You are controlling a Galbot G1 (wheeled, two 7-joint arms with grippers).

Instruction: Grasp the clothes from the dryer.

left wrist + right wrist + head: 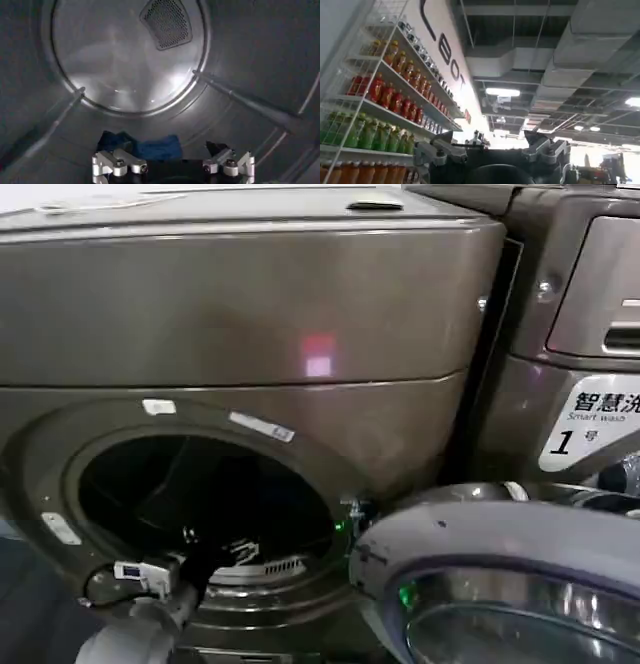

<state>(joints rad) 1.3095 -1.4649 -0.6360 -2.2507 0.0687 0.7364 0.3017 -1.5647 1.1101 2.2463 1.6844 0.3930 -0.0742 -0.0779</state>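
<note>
A second machine [580, 334] stands just beside the open one, on the right of the head view, with a drawer panel [610, 294] and a white "1" sticker [592, 424] printed with "Smart wash". Elsewhere, white wire shelves [385, 107] hold rows of bottled drinks [395, 102] in red, orange and green. Ceiling ducts [520, 65] and strip lights [502, 92] run overhead.

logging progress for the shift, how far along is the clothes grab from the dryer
Done: the dryer door is open and the left arm has reached through the drum mouth. In hand: the left claw sits open inside the drum, just short of the clothes lying on the drum floor. Left: close on the fabric and pull it out. The right claw points up toward the ceiling, away from the work.
</note>
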